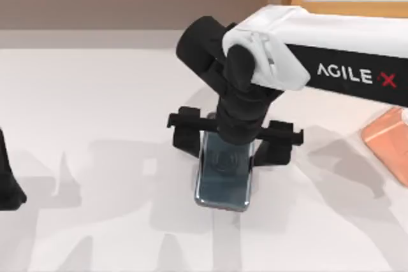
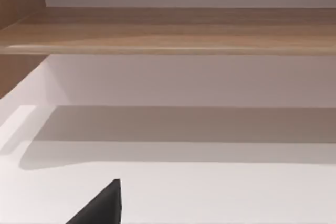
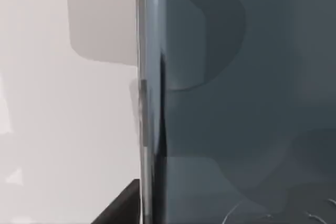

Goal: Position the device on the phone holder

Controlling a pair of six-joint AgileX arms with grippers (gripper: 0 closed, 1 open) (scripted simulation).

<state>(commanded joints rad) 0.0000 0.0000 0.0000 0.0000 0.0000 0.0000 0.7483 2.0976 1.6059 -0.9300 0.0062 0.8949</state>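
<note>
Our right gripper (image 1: 233, 137) stands straight down over the device (image 1: 222, 181), which lies flat at mid-table; we cannot tell whether the jaws are clamped on its rim. The phone holder (image 1: 387, 138) waits well apart at the table's right edge. Our left arm (image 1: 7, 183) sits parked at the left edge.

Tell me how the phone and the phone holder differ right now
The phone is dark grey and glossy; the holder is salmon pink and matte. The phone is a thin slab lying flat near the table's middle, under the right gripper; the holder is a chunky block at the table's right edge, partly out of frame and away from the gripper. Both rest on the white table.
</note>
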